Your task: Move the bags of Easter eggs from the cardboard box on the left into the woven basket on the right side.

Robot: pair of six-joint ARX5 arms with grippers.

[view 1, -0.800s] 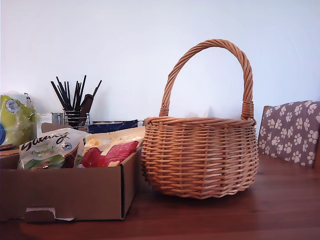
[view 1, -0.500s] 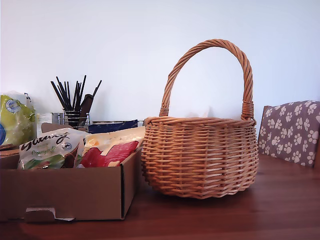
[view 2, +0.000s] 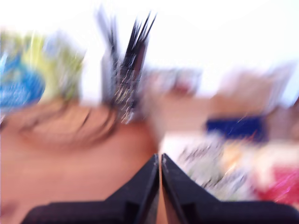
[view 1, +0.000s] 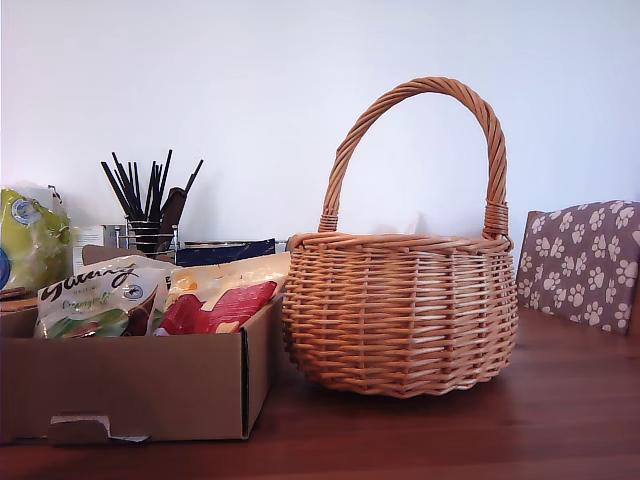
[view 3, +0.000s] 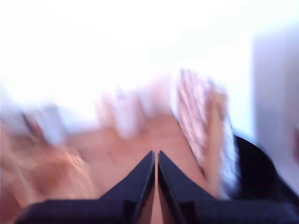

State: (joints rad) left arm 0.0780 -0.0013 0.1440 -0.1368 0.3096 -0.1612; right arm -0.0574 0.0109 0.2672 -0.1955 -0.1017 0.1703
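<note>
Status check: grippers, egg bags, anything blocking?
My first gripper and my second gripper: jaws shut, empty. Bags of Easter eggs in cardboard box. Woven basket unobstructed.

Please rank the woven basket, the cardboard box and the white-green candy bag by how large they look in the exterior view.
1. Woven basket, largest, handle included.
2. Cardboard box, though cut off at that view's left edge, so its full width is unsure.
3. White-green candy bag, clearly smallest.

plain white wall (view 1: 260, 80) behind a dark wooden table (view 1: 450, 430), paw-print cushion (view 1: 580, 262) beside.
</note>
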